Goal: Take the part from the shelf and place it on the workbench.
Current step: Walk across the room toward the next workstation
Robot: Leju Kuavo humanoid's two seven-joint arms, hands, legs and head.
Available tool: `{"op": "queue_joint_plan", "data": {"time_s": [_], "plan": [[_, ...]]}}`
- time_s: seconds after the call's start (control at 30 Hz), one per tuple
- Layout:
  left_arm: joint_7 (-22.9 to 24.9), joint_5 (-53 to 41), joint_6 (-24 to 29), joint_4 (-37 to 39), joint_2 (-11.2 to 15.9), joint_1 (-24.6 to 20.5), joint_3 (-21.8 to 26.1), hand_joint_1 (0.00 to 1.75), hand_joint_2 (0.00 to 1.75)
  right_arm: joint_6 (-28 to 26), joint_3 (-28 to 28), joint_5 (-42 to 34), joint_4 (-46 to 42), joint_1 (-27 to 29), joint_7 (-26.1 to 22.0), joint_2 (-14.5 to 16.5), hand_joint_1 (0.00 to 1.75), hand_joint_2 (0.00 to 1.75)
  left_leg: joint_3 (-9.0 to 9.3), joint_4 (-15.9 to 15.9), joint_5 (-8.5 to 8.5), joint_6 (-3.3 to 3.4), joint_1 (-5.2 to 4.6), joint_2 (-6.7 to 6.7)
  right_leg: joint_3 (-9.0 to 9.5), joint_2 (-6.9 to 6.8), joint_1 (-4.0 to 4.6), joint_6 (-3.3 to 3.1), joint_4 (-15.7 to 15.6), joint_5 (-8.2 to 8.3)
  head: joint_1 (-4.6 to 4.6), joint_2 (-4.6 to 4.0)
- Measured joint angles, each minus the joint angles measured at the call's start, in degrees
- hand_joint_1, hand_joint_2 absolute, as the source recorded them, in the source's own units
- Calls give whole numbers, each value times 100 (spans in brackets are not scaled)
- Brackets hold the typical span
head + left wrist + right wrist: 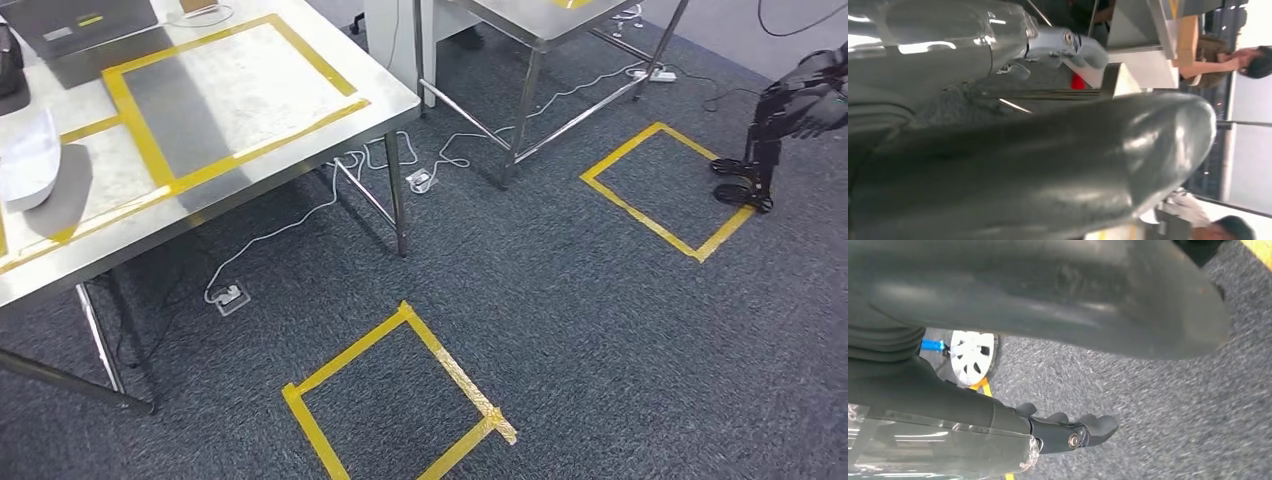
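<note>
Two steel tables (300,120) (520,20), two taped floor squares (400,400) (665,185).

Looking down, I've got dark grey carpet (560,300) all over, with yellow tape squares (395,400) stuck on it. A steel table (398,95) sits to my left, its top taped in yellow too; a second steel table (540,25) stands further back. White cables (300,220) snake underneath them.

workbench (250,100) left, floor square (395,400) before it
</note>
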Motion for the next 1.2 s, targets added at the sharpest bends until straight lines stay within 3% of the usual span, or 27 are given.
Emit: {"op": "queue_joint_plan", "data": {"time_s": [0.03, 0.1, 0.17, 0.23, 0.27, 0.33, 0.4, 0.43, 0.47, 0.5, 0.53, 0.6, 0.63, 0.67, 0.73, 0.77, 0.83, 0.9, 0.97, 1.0, 1.07, 1.1, 1.13, 1.2], "plan": [[6, 43, 0, 108, 22, -10, 60, 0, 0, 0, -1, 0, -2, 1, 1, -2, 0, 0, 88, -279, 239, 10, 5, -33, 7, 66, 0, 9, 16, -13, -18, 1], [29, 386, -1, 311, 57, -44, 173, 0, 0, 1, -1, 0, -5, -6, 17, -1, 0, 0, 393, -1039, 657, 39, 31, -274, 8, 186, -1, 48, 66, -56, -42, 1], [44, 1321, -7, 577, 104, -61, 286, 0, 0, 9, 1, 0, -8, -22, 58, 5, 0, 0, 572, -1432, 755, 68, 36, -448, -25, 308, -20, 109, 112, -84, -34, 1], [30, 2583, -25, 965, 204, -64, 365, 0, 0, 23, 1, 0, -8, -33, 113, 12, 0, 0, 619, -1477, 728, 113, 2, -353, -57, 448, -64, 180, 128, -90, -15, 1], [21, 3145, -33, 1214, 274, -93, 386, 0, 0, 31, 1, 0, -7, -33, 142, 17, 0, 0, 646, -1501, 732, 143, -11, -280, -74, 429, -78, 203, 163, -116, -8, 1], [7, 3819, -26, 1779, 404, -230, 406, 0, 0, 41, 1, 0, -6, -47, 194, 25, 0, 0, 686, -1547, 739, 205, -17, -123, -235, 191, -66, 230, 500, -325, 23, 1], [3, 4069, -16, 2407, 497, -423, 414, 0, 0, 46, 1, 0, -6, -77, 219, 28, 0, 0, 691, -1552, 726, 247, -34, 49, -604, -91, -45, 246, 1237, -694, 79, 0], [5, 4174, -28, 2738, 527, -531, 411, 0, 0, 48, 1, 0, -6, -86, 222, 28, 0, 0, 690, -1551, 718, 257, -41, 136, -779, -144, -45, 258, 1584, -826, 95, 0], [13, 4295, -62, 3081, 548, -654, 395, 0, 0, 48, 1, 0, -6, -81, 222, 28, 0, 0, 690, -1551, 711, 261, -45, 213, -873, -171, -46, 267, 1771, -855, 101, 0], [28, 4414, -104, 3432, 560, -787, 365, 0, 0, 48, 1, 0, -6, -68, 222, 28, 0, 0, 693, -1550, 704, 262, -46, 275, -857, -189, -45, 269, 1737, -766, 104, 0], [54, 4509, -145, 3801, 567, -924, 321, 0, 0, 48, 1, 0, -7, -55, 222, 28, 0, 0, 701, -1550, 696, 257, -47, 327, -729, -212, -43, 262, 1486, -584, 111, 0], [226, 4527, -175, 4559, 572, -1182, 164, 0, 0, 47, 1, 0, -8, -51, 222, 28, 0, 0, 722, -1546, 677, 233, -55, 413, -326, -388, -5, 205, 680, -197, 129, 0], [390, 4441, -159, 4919, 573, -1299, 56, 0, 0, 46, 1, 0, -8, -65, 222, 29, 0, 0, 728, -1542, 668, 213, -64, 455, -171, -482, 21, 170, 361, -100, 136, 0], [616, 4303, -131, 5260, 567, -1403, -77, 0, 0, 45, 1, 0, -8, -81, 222, 34, 0, 0, 732, -1541, 660, 191, -73, 493, -85, -554, 46, 137, 173, -69, 137, 0], [1144, 3963, -80, 5796, 530, -1548, -383, 0, 0, 42, 1, 0, -8, -99, 222, 43, 0, 0, 755, -1553, 650, 146, -82, 585, -67, -511, 60, 96, 83, -85, 128, 0], [1423, 3798, -78, 6007, 504, -1601, -554, 0, 0, 40, 1, 0, -8, -93, 222, 45, 0, 0, 769, -1548, 626, 119, -75, 556, -53, -464, 45, 74, 54, -67, 121, 0], [1936, 3527, -145, 6366, 463, -1696, -888, 0, 0, 36, -2, 0, -13, -86, 222, 47, 0, 0, 686, -1328, 444, 70, -55, 287, -17, -380, 12, 22, -12, -22, 99, 0], [2531, 3278, -320, 6709, 445, -1759, -1222, 0, 0, 36, -6, 0, -16, -98, 220, 60, 0, 0, 360, -662, 93, 40, -36, 14, -6, -284, 1, -9, -32, -4, 38, 1], [3179, 3017, -563, 7004, 439, -1773, -1599, 0, 0, 40, -8, 0, -17, -102, 217, 74, 0, 0, 3, -24, -94, 20, -34, -6, -7, -145, 4, -15, -21, -9, -30, 1], [3426, 2882, -696, 7124, 439, -1775, -1797, 0, 0, 41, -9, 0, -17, -95, 221, 77, 0, 0, -69, 37, -22, 16, -31, 0, -6, -69, 2, -7, -10, -16, -57, 0], [3733, 2597, -992, 7301, 444, -1791, -2207, 0, 0, 45, -10, 0, -18, -74, 246, 77, 0, 0, 92, -458, 405, 10, -10, -59, -3, 69, -11, 26, 37, -49, -102, 1], [3824, 2472, -1134, 7365, 446, -1808, -2392, 0, 0, 49, -10, 0, -19, -64, 261, 78, 0, 0, 241, -811, 592, 7, 10, -183, -6, 126, -11, 55, 73, -77, -128, 1], [3909, 2373, -1260, 7424, 447, -1829, -2574, 0, 0, 55, -10, -1, -19, -59, 272, 79, 0, 0, 374, -1108, 707, 16, 32, -295, -19, 181, -11, 88, 117, -108, -154, 1], [4100, 2281, -1442, 7544, 450, -1868, -2916, 0, 0, 67, -11, -2, -19, -54, 274, 82, 0, 0, 499, -1340, 712, 64, 36, -411, -52, 284, -22, 156, 167, -142, -165, 0]]}}
